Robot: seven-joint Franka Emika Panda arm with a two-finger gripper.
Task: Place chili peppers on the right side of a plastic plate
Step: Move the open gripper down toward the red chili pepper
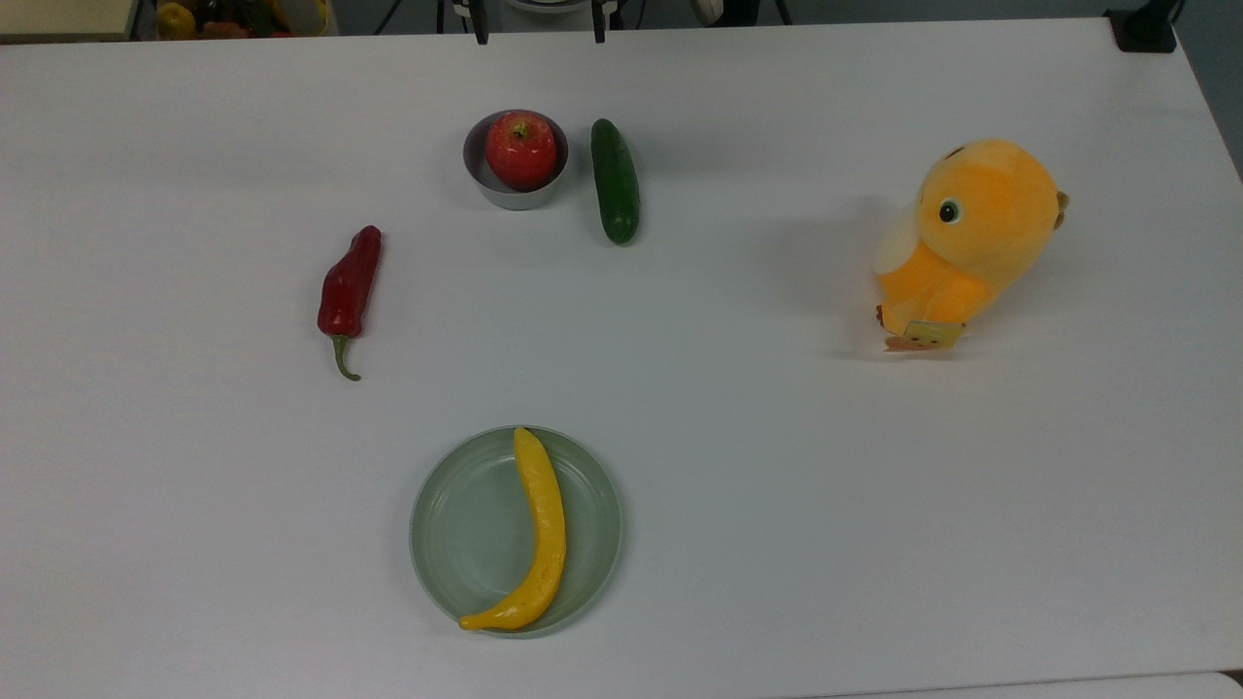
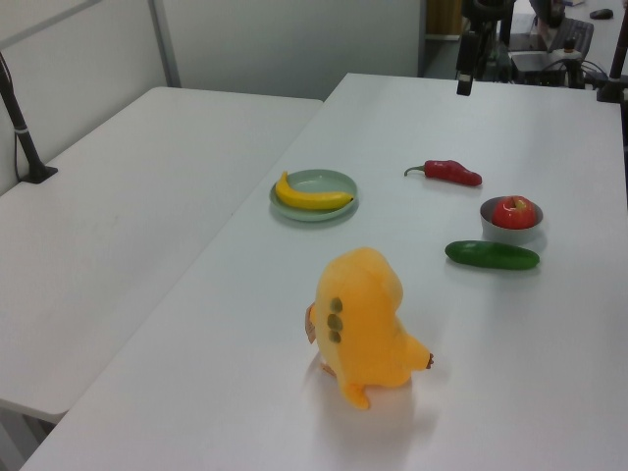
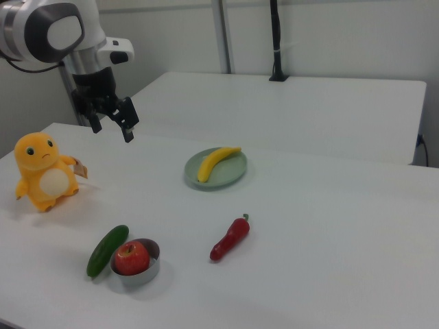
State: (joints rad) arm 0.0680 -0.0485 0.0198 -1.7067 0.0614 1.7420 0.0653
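Observation:
The dark red chili pepper [image 1: 350, 286] [image 2: 453, 173] [image 3: 230, 240] with its curled green stem lies flat on the white table. It is apart from the pale green plastic plate [image 1: 466, 534] [image 2: 334, 181] [image 3: 228, 173], up and to the top view's left of it. My gripper [image 3: 112, 127] hangs high over the table at the right view's left, above and beside the plush toy. It is open with nothing between its fingers and far from both the chili and the plate.
A long curved yellow item [image 1: 544, 534] lies on the plate. A small metal bowl [image 1: 479, 175] holds a red apple [image 1: 521, 148], with a dark green cucumber [image 1: 615, 181] beside it. An orange plush toy [image 1: 971, 243] stands at the top view's right.

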